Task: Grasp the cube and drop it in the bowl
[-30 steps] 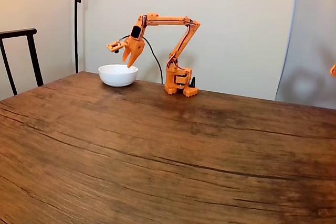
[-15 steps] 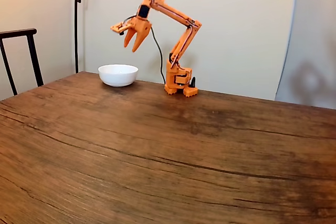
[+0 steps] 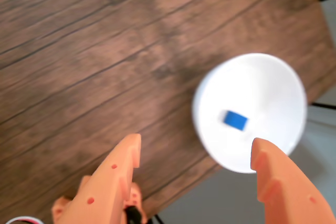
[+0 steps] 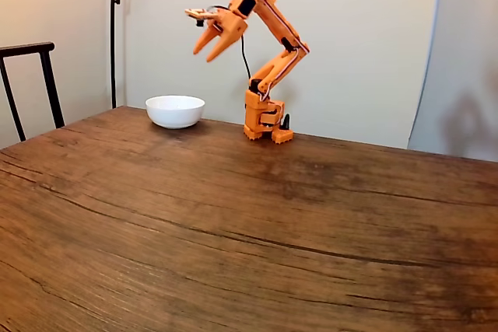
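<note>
The wrist view looks into the bowl (image 3: 250, 109), where the cube (image 3: 235, 120) lies. The fixed view shows the end effector (image 4: 208, 50) high above the bowl (image 4: 175, 110), open and empty.

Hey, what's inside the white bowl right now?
The blue cube lies inside the bowl, seen from the wrist view. In the fixed view the bowl's wall hides it.

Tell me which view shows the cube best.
The wrist view: it looks down into the bowl, where the blue cube lies in plain sight. In the fixed view the bowl's wall hides the inside.
</note>
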Action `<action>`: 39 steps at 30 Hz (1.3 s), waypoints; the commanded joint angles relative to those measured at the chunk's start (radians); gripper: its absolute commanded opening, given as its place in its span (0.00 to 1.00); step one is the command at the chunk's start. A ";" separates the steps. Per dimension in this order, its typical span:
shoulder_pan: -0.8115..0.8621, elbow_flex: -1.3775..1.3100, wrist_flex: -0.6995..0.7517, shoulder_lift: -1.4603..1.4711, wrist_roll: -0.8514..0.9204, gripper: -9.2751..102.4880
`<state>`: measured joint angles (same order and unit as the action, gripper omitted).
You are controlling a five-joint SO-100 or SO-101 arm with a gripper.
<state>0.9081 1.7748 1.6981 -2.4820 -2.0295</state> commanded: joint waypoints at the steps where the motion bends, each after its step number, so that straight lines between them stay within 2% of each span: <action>1: -0.035 0.054 0.058 -0.054 0.038 0.34; 18: -0.124 0.215 0.058 -0.279 0.077 0.34; 22: -0.247 0.215 0.057 -0.357 0.080 0.34; 29: -0.489 0.247 0.051 -0.459 0.184 0.34; 31: -0.551 0.287 0.041 -0.469 0.209 0.30; 36: -0.643 0.370 0.014 -0.488 0.259 0.12; 39: -0.673 0.403 -0.041 -0.500 0.250 0.08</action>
<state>0.2577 2.1737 1.6858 -2.9775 -1.7779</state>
